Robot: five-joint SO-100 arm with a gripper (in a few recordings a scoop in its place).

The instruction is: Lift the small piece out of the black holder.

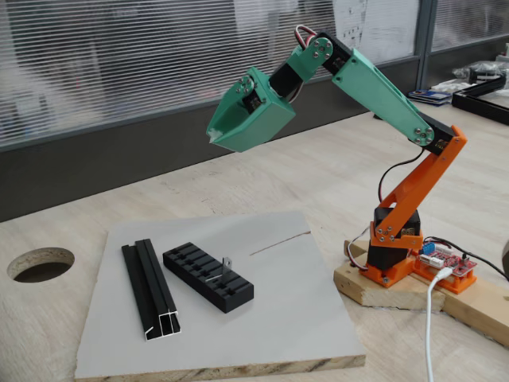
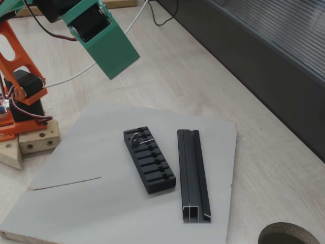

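Observation:
The black holder [image 1: 203, 272] [image 2: 152, 163] lies on a grey board [image 1: 294, 318] [image 2: 91, 203], its row of crosswise slots facing up. The small piece [image 1: 227, 261] [image 2: 134, 136], a tiny silvery bent tab, stands in a slot near one end of the holder. My green gripper [image 1: 213, 135] [image 2: 116, 70] hangs high above the board, well apart from the holder, tip pointing down and to the left in a fixed view. Its jaws look closed together with nothing between them.
A longer black channel rail [image 1: 151, 290] [image 2: 193, 175] lies at an angle beside the holder on the board. The arm's orange base [image 1: 398, 239] stands on a wooden block off the board's edge. A round hole [image 1: 40, 264] [image 2: 289, 235] is cut in the table.

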